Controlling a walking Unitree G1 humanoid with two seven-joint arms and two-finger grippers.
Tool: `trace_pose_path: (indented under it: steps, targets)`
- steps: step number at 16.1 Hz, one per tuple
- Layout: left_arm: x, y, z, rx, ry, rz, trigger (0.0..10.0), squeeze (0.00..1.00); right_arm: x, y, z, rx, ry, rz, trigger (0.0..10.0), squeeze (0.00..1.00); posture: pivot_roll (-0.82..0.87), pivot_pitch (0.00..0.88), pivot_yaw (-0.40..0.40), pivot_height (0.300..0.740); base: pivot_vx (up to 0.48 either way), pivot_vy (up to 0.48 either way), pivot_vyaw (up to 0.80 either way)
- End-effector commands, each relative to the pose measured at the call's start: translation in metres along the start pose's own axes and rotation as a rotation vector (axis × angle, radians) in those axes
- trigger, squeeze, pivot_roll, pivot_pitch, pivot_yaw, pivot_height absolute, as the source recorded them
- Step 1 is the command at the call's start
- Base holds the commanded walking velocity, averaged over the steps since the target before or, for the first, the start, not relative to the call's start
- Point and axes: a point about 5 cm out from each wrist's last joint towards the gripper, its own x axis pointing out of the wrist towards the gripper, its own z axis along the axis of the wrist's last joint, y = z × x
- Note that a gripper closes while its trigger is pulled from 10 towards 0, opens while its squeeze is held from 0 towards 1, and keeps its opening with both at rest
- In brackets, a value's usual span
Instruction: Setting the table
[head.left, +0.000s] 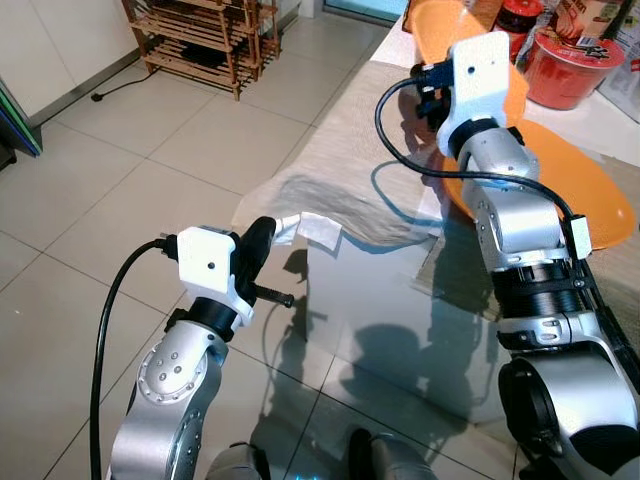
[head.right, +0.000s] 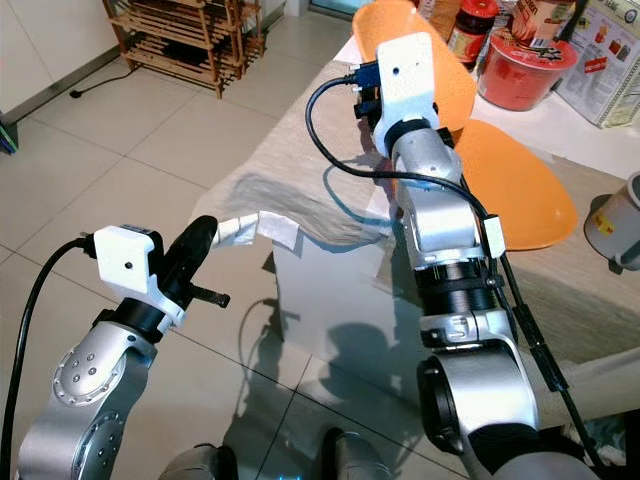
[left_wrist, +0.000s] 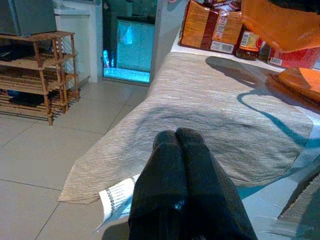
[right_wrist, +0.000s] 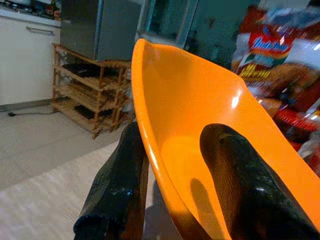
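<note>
On our left, the left gripper (head.left: 268, 235) is empty, fingers pressed together, by the hanging corner of the striped tablecloth (head.left: 330, 200) at the table edge, open floor beside it. On our right, the right gripper (right_wrist: 180, 185) clamps the rim of the orange plate (right_wrist: 200, 125), lifted over the cloth; we judge the cloth needs pulling straight first, then the plate set down clear of the jars behind

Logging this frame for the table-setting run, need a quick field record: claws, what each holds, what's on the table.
left claw: fingers shut on nothing, by the corner of the striped tablecloth, near its white label
right claw: fingers either side of the rim of the upper orange plate, lifted
second orange plate: lying on the table
table back: red noodle cup, dark jar, snack packets
floor: wooden rack
</note>
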Motion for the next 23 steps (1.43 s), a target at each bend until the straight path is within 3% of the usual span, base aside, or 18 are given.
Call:
trace_pose_path:
  steps: [1,3,5,6,7,8,12,13,14,15,16,19,20,21,23]
  targets:
    - [-0.001,0.0,0.003,-0.004,-0.007,0.002,10.0,0.0,-0.001,-0.004,0.015,-0.048,-0.093,-0.029,0.0,0.0,-0.03,0.177,-0.017,0.74,0.0,0.0,0.0]
    - [0.0,0.0,0.003,-0.002,-0.008,0.003,10.0,0.0,-0.001,0.007,0.008,-0.109,-0.069,0.04,0.0,0.0,-0.03,0.179,-0.017,0.74,0.0,0.0,0.0]
    - [0.0,0.001,0.003,-0.004,-0.009,0.005,10.0,0.0,-0.002,0.026,0.0,-0.288,-0.03,0.212,0.3,0.0,-0.03,0.179,-0.015,0.74,0.0,0.0,0.0]
    - [0.0,0.0,0.003,-0.008,-0.009,0.007,10.0,0.0,-0.002,0.035,0.001,-0.319,-0.028,0.308,2.0,0.0,-0.03,0.181,-0.016,0.74,0.0,0.0,0.0]
    - [0.0,-0.001,0.003,-0.011,-0.009,0.006,10.0,0.0,-0.001,0.043,0.004,-0.381,-0.032,0.403,5.6,0.0,-0.04,0.185,-0.016,0.74,0.0,0.0,0.0]
    - [0.0,-0.002,0.004,-0.012,-0.009,0.005,10.0,0.0,0.0,0.046,0.005,-0.419,-0.031,0.439,10.0,0.0,-0.04,0.188,-0.019,0.74,0.0,0.0,0.0]
    - [-0.003,-0.004,0.004,-0.021,-0.006,0.013,10.0,0.0,0.007,0.05,0.001,-0.414,0.119,0.477,10.0,0.0,-0.03,0.202,-0.03,0.74,0.0,0.0,0.0]
    - [-0.004,-0.004,0.003,-0.023,-0.004,0.014,10.0,0.0,0.007,0.049,-0.003,-0.404,0.144,0.463,10.0,0.57,-0.03,0.203,-0.031,0.74,0.0,0.0,0.0]
    - [-0.004,-0.005,0.003,-0.024,-0.003,0.014,10.0,0.0,0.007,0.048,-0.004,-0.401,0.15,0.457,10.0,0.57,-0.03,0.203,-0.031,0.74,0.0,0.0,0.0]
    - [-0.005,-0.005,0.003,-0.025,0.0,0.015,10.0,0.0,0.007,0.046,-0.007,-0.394,0.177,0.452,10.0,1.0,-0.03,0.204,-0.033,0.74,0.0,0.0,0.0]
    - [-0.006,-0.005,0.003,-0.026,0.001,0.016,10.0,0.0,0.007,0.046,-0.008,-0.39,0.189,0.453,10.0,1.0,-0.03,0.203,-0.032,0.74,0.0,0.0,0.0]
    - [-0.004,-0.005,0.002,-0.028,0.002,0.008,10.0,0.0,0.001,0.047,0.004,-0.205,0.13,0.513,10.0,1.0,-0.04,0.182,-0.031,0.74,0.0,0.0,0.0]
    - [-0.004,-0.005,0.002,-0.028,0.002,0.008,10.0,0.0,0.001,0.047,0.004,-0.205,0.13,0.513,10.0,1.0,-0.04,0.182,-0.031,0.74,0.0,0.0,0.0]
    - [-0.002,-0.004,0.003,-0.026,-0.003,0.006,10.0,0.0,-0.002,0.045,0.01,-0.112,0.105,0.553,10.0,1.0,-0.04,0.183,-0.027,0.74,0.0,0.0,0.0]
    - [-0.002,-0.003,0.005,-0.03,-0.01,0.008,10.0,0.0,-0.009,0.036,0.016,-0.043,0.088,0.59,10.0,1.0,-0.05,0.185,-0.028,0.74,0.0,0.0,0.0]
